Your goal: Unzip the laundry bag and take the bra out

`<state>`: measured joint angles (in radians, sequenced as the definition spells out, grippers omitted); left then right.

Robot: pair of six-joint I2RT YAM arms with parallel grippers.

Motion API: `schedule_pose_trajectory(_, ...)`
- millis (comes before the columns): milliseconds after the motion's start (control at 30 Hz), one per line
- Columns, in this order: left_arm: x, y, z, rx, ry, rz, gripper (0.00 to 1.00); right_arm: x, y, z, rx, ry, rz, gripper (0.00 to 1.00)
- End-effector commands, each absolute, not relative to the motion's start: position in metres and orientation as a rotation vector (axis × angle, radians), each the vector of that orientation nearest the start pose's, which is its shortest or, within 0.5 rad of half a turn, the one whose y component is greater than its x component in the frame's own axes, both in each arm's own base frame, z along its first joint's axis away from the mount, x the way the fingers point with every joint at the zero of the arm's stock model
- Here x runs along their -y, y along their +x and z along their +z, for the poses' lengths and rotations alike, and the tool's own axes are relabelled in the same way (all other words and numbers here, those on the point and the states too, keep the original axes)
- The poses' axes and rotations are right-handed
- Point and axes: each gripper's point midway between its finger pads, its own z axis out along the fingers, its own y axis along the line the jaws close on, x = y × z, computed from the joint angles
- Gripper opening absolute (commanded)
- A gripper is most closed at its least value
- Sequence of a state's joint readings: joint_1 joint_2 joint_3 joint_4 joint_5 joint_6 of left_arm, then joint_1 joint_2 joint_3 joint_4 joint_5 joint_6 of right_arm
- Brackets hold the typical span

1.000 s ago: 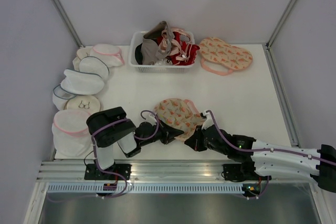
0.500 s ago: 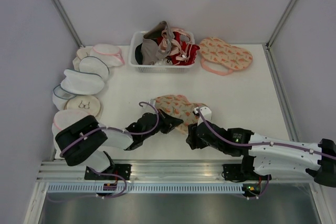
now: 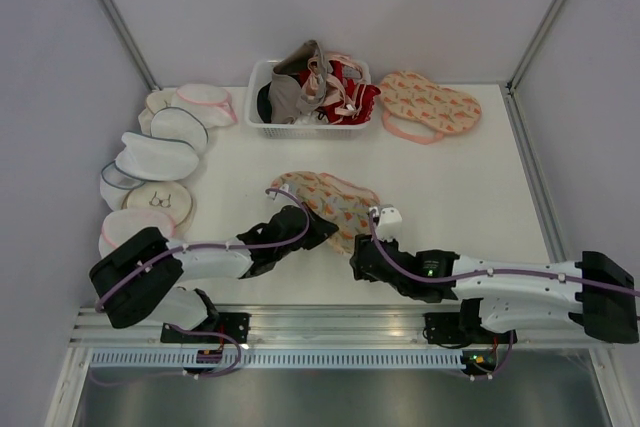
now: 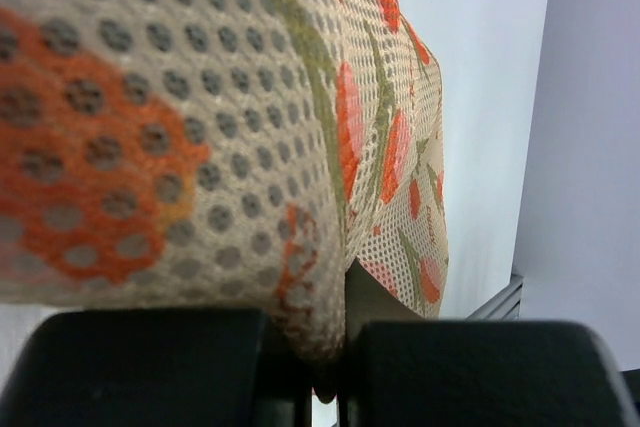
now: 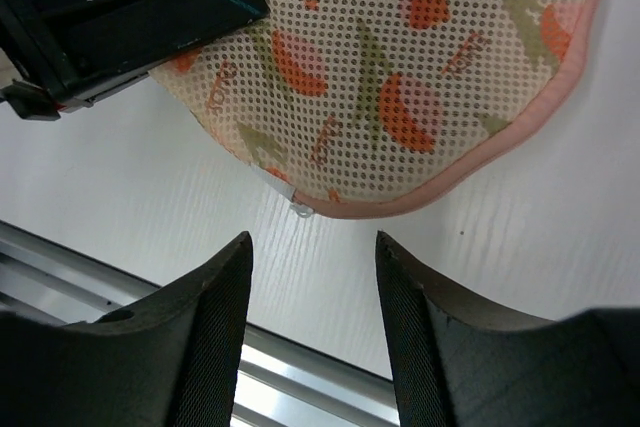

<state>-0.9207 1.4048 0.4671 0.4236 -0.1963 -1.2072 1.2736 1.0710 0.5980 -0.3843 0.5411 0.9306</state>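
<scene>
The laundry bag (image 3: pixel 330 199), peach mesh printed with watermelon slices and edged in pink, is held partly up off the middle of the table. My left gripper (image 3: pixel 320 231) is shut on a fold of its near-left edge; that fabric (image 4: pixel 200 117) fills the left wrist view, pinched at the jaws (image 4: pixel 330 352). My right gripper (image 3: pixel 358 263) hovers open just off the bag's near edge, with nothing between its fingers (image 5: pixel 312 247). A small white zipper pull (image 5: pixel 302 212) sits on the pink rim of the bag (image 5: pixel 400 67), just ahead of the open fingers. The bra is hidden.
A second watermelon-print pouch (image 3: pixel 430 105) lies at the back right. A white basket (image 3: pixel 262 117) of red, pink and grey garments stands at the back centre. Several white mesh pouches (image 3: pixel 158 159) line the left side. The table's metal front rail (image 5: pixel 300 387) runs just behind my right fingers.
My right gripper has opened at the bag's near edge. The left arm has stretched out, carrying the bag's edge back and left; the bag is now more spread out.
</scene>
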Motion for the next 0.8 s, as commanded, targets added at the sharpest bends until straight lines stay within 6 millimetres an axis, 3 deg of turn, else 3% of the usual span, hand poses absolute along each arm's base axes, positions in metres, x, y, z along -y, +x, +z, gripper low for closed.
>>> schedule_pose_trajectory(0,0.297,0.238,0.083,-2.183,-0.495,-0.975,0.02,-0.278,0.153,0.093,-2.258,-0.086,0.549,0.57)
schedule_pose_trajectory(200,0.296,0.24,0.092,-2.168,-0.518,-0.974,0.02,-0.297,0.149,0.079,-2.281,-0.125,0.552,0.56)
schedule_pose_trajectory(467,0.296,0.233,0.086,-2.195,-0.516,-0.978,0.02,-0.289,0.166,0.077,-2.219,-0.03,0.469,0.51)
schedule_pose_trajectory(633,0.299,0.229,0.081,-2.205,-0.53,-1.007,0.02,-0.278,0.183,0.08,-2.153,0.055,0.353,0.27)
schedule_pose_trajectory(667,0.298,0.228,0.082,-2.202,-0.529,-1.005,0.02,-0.273,0.184,0.08,-2.153,0.058,0.318,0.14)
schedule_pose_trajectory(733,0.296,0.228,0.081,-2.205,-0.527,-0.991,0.02,-0.27,0.185,0.08,-2.147,0.079,0.294,0.0)
schedule_pose_trajectory(767,0.294,0.228,0.082,-2.199,-0.527,-0.989,0.02,-0.268,0.185,0.081,-2.152,0.082,0.288,0.0)
